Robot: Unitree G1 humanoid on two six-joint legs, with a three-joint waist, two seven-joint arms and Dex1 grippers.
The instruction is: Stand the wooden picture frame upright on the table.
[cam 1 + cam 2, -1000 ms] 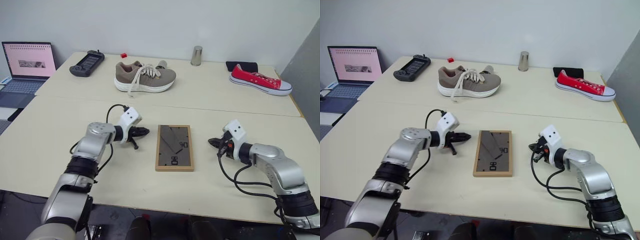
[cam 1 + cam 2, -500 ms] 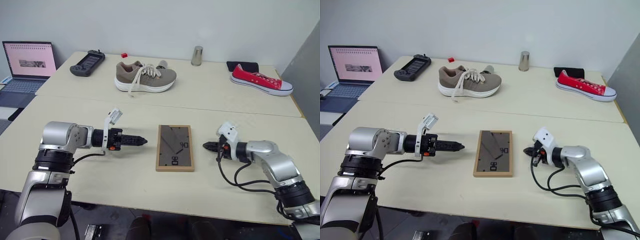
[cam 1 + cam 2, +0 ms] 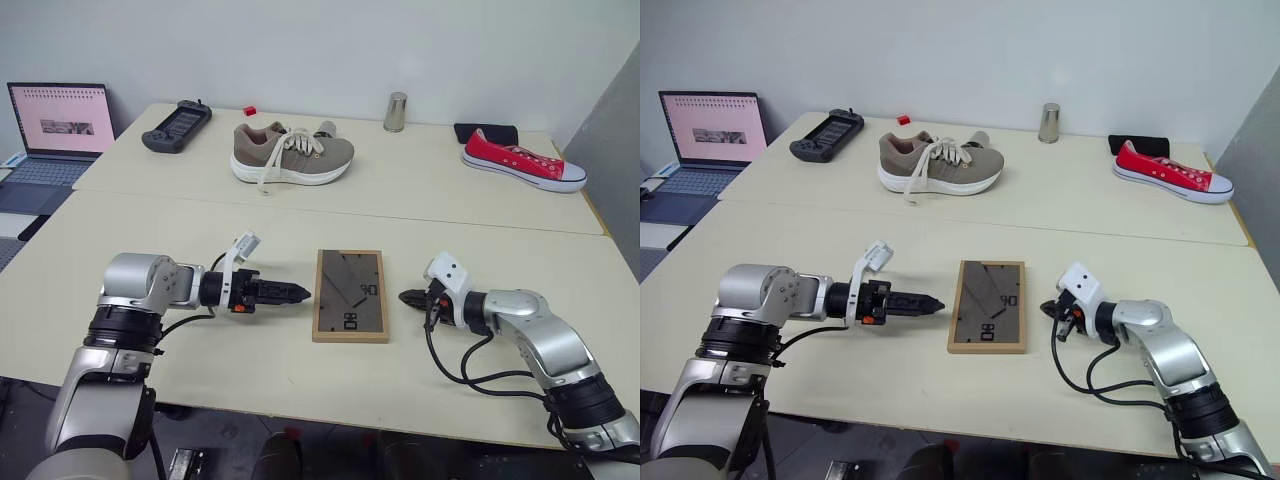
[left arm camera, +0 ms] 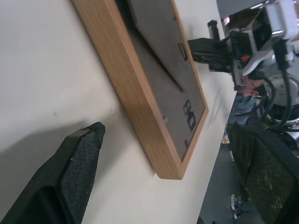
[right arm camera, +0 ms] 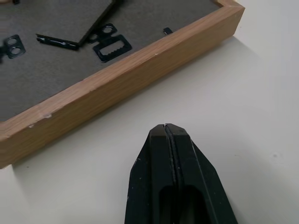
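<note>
The wooden picture frame lies flat in the middle of the table, dark back panel and stand facing up. My left gripper lies low over the table just left of the frame's left edge, pointing at it. It is open, and its fingers stand wide apart with nothing between them. My right gripper is shut and empty. Its tip points at the frame's right edge, a small gap away.
On the far table stand a brown sneaker, a red sneaker, a metal cup, a game controller, a small red block and a black case. A laptop sits far left.
My left gripper has opened, rolled at the wrist and come up level beside the frame's left edge. The right gripper slid left toward the frame's right edge, still shut. The frame has not moved.
</note>
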